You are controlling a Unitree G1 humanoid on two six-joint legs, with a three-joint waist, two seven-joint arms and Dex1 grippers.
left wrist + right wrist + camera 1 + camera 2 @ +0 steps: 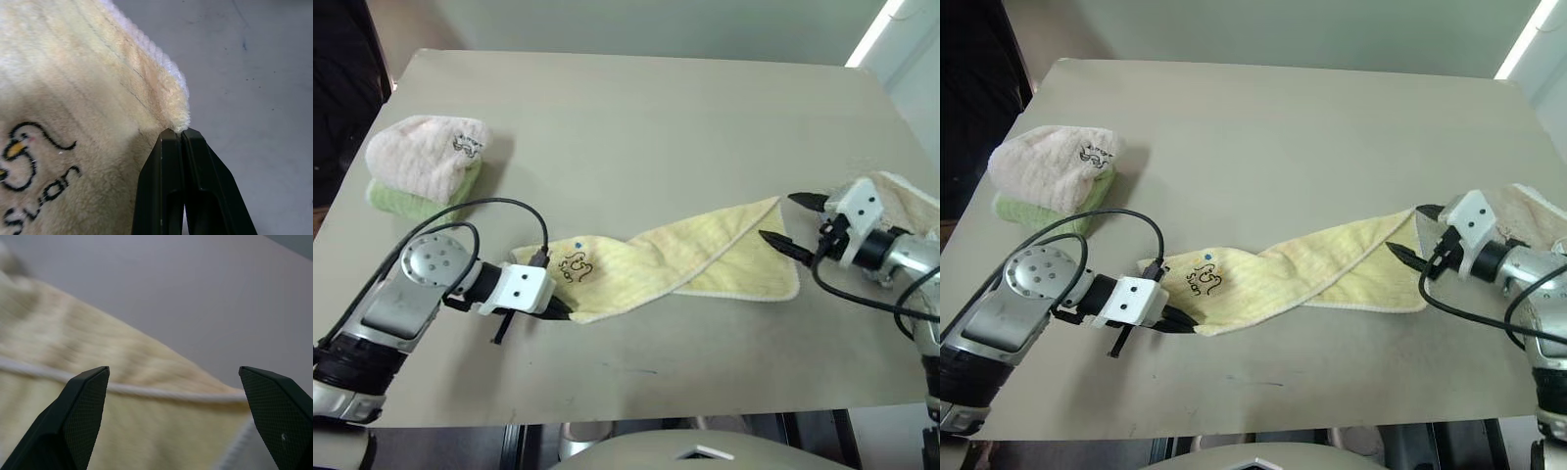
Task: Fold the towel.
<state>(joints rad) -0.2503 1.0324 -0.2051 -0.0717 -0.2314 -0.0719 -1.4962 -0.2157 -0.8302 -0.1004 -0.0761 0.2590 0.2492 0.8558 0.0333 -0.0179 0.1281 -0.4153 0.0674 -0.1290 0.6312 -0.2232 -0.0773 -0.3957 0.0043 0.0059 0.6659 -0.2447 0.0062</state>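
Grey table [636, 108]: yellow towel [685, 255] stretched across, twisted; white wall [636, 24] behind.

1. One long pale yellow terry-cloth towel [685, 257] with dark embroidery lies across the table's middle.
2. One folded pink terry towel [426, 152] sits at ten o'clock.
3. One folded light green towel [406, 201] lies beneath the pink one.
4. One beige towel [911, 201] lies at three o'clock.
5. One flat grey-beige table [646, 108].
6. Two black-fingered grippers: left gripper [563, 310], right gripper [790, 220].
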